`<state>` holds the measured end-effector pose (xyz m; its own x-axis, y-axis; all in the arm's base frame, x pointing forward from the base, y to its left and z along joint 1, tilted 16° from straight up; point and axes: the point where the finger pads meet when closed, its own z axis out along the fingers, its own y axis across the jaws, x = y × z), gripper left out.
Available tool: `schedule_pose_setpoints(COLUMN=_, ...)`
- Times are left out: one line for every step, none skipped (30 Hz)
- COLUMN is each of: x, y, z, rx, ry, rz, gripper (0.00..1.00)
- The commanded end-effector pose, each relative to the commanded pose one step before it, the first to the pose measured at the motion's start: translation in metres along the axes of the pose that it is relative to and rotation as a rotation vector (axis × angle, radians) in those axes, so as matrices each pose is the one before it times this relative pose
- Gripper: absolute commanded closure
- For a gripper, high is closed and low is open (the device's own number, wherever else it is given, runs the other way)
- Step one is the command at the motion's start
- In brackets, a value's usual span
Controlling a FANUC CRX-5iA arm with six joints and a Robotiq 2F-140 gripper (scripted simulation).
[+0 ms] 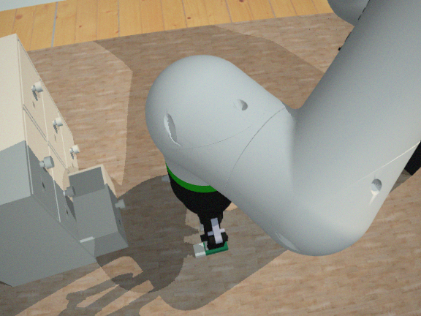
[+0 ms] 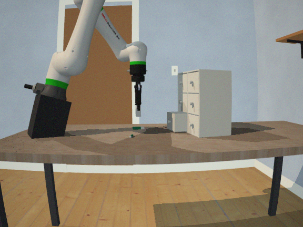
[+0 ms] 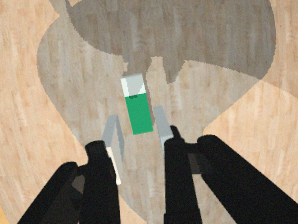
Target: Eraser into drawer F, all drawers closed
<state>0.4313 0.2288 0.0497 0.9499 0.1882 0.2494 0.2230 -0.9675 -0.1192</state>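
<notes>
From the top view I note, at far left, the small chest (image 1: 25, 121) standing on the table (image 1: 310, 278), with one bottom drawer (image 1: 96, 205) pulled out and the others flush. I cannot read any drawer letters. To the right of the open drawer, the gripper (image 1: 213, 241) points straight down above the eraser (image 1: 211, 249), a green block with a white end lying flat on the table. In the wrist view the eraser (image 3: 137, 104) lies just beyond the fingertips, which stand narrowly apart with nothing between them. The exterior view shows the gripper (image 2: 138, 111) raised well above the table, and a small green item (image 2: 131, 136) lying nearer the front edge.
</notes>
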Motion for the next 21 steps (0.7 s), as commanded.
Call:
schedule_pose_setpoints(x=0.00019, y=-0.00004, z=-0.00013, rx=0.00004, ry=0.00037, rz=0.00002, gripper=0.80)
schedule_pose_setpoints(x=0.00000, y=0.00000, z=0.00000, rx=0.00000, ry=0.00000, rz=0.00000, gripper=0.77)
schedule_pose_setpoints(x=0.00000, y=0.00000, z=0.00000, rx=0.00000, ry=0.00000, rz=0.00000, gripper=0.77)
schedule_pose_setpoints(x=0.00000, y=0.00000, z=0.00000, rx=0.00000, ry=0.00000, rz=0.00000, gripper=0.77)
schedule_pose_setpoints(x=0.00000, y=0.00000, z=0.00000, rx=0.00000, ry=0.00000, rz=0.00000, gripper=0.77)
schedule_pose_setpoints(x=0.00000, y=0.00000, z=0.00000, rx=0.00000, ry=0.00000, rz=0.00000, gripper=0.77)
schedule_pose_setpoints(x=0.00000, y=0.00000, z=0.00000, rx=0.00000, ry=0.00000, rz=0.00000, gripper=0.77)
schedule_pose_setpoints(x=0.00000, y=0.00000, z=0.00000, rx=0.00000, ry=0.00000, rz=0.00000, gripper=0.77)
schedule_pose_setpoints(x=0.00000, y=0.00000, z=0.00000, rx=0.00000, ry=0.00000, rz=0.00000, gripper=0.77)
schedule_pose_setpoints(x=0.00000, y=0.00000, z=0.00000, rx=0.00000, ry=0.00000, rz=0.00000, gripper=0.77)
schedule_pose_setpoints(x=0.00000, y=0.00000, z=0.00000, rx=0.00000, ry=0.00000, rz=0.00000, gripper=0.77)
schedule_pose_setpoints(x=0.00000, y=0.00000, z=0.00000, rx=0.00000, ry=0.00000, rz=0.00000, gripper=0.77)
schedule_pose_setpoints(x=0.00000, y=0.00000, z=0.00000, rx=0.00000, ry=0.00000, rz=0.00000, gripper=0.77)
schedule_pose_setpoints(x=0.00000, y=0.00000, z=0.00000, rx=0.00000, ry=0.00000, rz=0.00000, gripper=0.77)
schedule_pose_setpoints(x=0.00000, y=0.00000, z=0.00000, rx=0.00000, ry=0.00000, rz=0.00000, gripper=0.77)
schedule_pose_setpoints(x=0.00000, y=0.00000, z=0.00000, rx=0.00000, ry=0.00000, rz=0.00000, gripper=0.77)
schedule_pose_setpoints(x=0.00000, y=0.00000, z=0.00000, rx=0.00000, ry=0.00000, rz=0.00000, gripper=0.77)
schedule_pose_setpoints(x=0.00000, y=0.00000, z=0.00000, rx=0.00000, ry=0.00000, rz=0.00000, gripper=0.77)
schedule_pose_setpoints(x=0.00000, y=0.00000, z=0.00000, rx=0.00000, ry=0.00000, rz=0.00000, gripper=0.77)
schedule_pose_setpoints(x=0.00000, y=0.00000, z=0.00000, rx=0.00000, ry=0.00000, rz=0.00000, gripper=0.77)
schedule_pose_setpoints(x=0.00000, y=0.00000, z=0.00000, rx=0.00000, ry=0.00000, rz=0.00000, gripper=0.77)
